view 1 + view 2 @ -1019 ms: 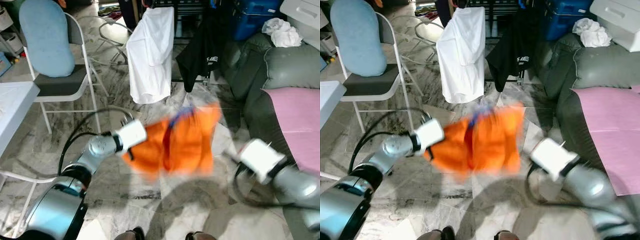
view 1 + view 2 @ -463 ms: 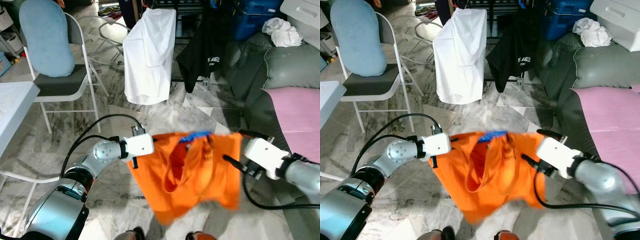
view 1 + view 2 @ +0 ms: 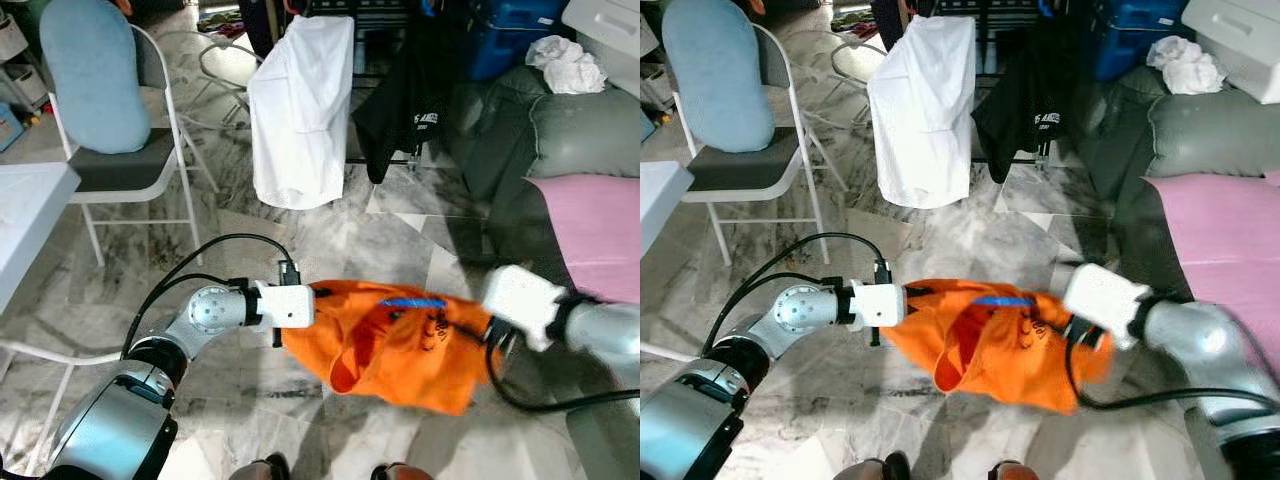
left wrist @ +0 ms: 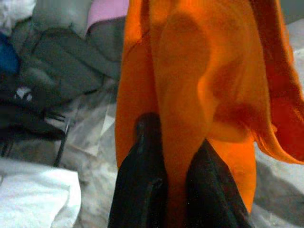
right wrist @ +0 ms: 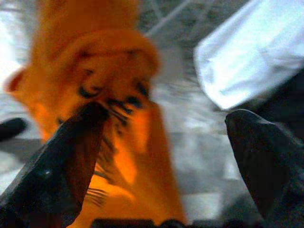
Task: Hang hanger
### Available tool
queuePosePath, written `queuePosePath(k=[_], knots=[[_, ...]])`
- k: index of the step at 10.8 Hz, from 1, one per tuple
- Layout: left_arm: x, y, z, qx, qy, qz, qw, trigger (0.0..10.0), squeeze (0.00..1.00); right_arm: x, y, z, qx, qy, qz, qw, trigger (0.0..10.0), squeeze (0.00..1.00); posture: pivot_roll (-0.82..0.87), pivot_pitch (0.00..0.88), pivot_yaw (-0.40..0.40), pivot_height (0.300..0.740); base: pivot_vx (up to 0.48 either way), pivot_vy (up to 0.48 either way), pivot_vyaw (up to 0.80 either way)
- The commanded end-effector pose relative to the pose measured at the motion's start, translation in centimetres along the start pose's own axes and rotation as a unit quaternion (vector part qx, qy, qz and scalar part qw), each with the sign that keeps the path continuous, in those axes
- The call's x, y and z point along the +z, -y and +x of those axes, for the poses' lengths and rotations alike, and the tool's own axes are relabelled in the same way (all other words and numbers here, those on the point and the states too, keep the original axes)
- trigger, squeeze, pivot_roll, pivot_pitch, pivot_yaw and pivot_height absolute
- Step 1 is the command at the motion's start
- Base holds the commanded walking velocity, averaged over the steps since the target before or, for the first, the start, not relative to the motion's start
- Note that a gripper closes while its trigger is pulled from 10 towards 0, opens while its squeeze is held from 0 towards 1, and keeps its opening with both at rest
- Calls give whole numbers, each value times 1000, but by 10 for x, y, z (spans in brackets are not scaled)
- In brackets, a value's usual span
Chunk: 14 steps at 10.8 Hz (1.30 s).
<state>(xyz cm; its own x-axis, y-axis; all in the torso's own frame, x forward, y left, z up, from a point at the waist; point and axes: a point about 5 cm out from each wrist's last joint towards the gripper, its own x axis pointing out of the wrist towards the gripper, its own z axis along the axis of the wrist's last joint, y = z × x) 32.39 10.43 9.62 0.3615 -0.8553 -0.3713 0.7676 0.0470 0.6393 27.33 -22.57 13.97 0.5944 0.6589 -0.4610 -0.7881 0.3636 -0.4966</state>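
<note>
— Held what, between the arms?
— An orange shirt [image 3: 992, 345], slung low over the marble floor [image 3: 940, 235], a blue hanger [image 3: 1002, 301] peeking at the top.
— And the grippers?
— Left gripper [image 3: 912, 300] at the shirt's left edge; right gripper [image 3: 1080, 335] at its right edge, open, one finger against the cloth.
— Behind?
— White shirt [image 3: 922, 110] and black shirt [image 3: 1025, 100] hung on a rack, chair [image 3: 740, 165] at left, grey sofa [image 3: 1160, 150] at right.

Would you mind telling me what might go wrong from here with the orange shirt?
The right gripper is open, one finger against the orange shirt, so only the left gripper pinches it; the cloth could slip off the blue hanger. It sags toward the marble floor and might drag.
</note>
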Motion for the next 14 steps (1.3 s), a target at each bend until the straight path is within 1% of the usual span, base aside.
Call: queuePosePath(k=[1,2,3,5,8,9,11,13,14], knots=[[7,-4,1,0,17,24,1000,0,0,-1,-7,4,43,4,15,999,0,910,-252,144,78,740,0,0,0],[8,-5,1,1,22,25,999,0,0,-4,-14,2,84,0,35,996,0,27,-249,144,77,740,0,0,0],[9,-6,1,0,28,28,999,0,0,-8,-14,-1,96,-9,39,995,0,0,-248,145,77,740,0,0,0],[11,-4,1,-14,32,46,998,0,0,-8,-9,-5,103,-15,37,994,0,0,-249,145,80,740,0,0,0],[11,-5,1,-19,30,53,998,0,0,-10,1,-12,100,-34,27,994,0,0,-254,141,81,740,0,0,0],[11,-4,1,-26,27,56,998,0,0,-10,1,-14,108,-35,34,993,0,0,-252,140,78,740,0,0,0],[14,-2,3,-36,37,68,996,0,0,-13,0,-16,123,-50,26,991,0,0,-245,148,78,740,0,0,0],[13,-1,2,-38,37,69,996,0,0,-16,-2,-16,130,-57,23,990,0,0,-239,155,80,740,0,0,0],[13,-1,1,-38,37,69,996,0,0,-17,-6,-13,138,-61,21,988,0,0,-237,158,83,740,0,0,0]])
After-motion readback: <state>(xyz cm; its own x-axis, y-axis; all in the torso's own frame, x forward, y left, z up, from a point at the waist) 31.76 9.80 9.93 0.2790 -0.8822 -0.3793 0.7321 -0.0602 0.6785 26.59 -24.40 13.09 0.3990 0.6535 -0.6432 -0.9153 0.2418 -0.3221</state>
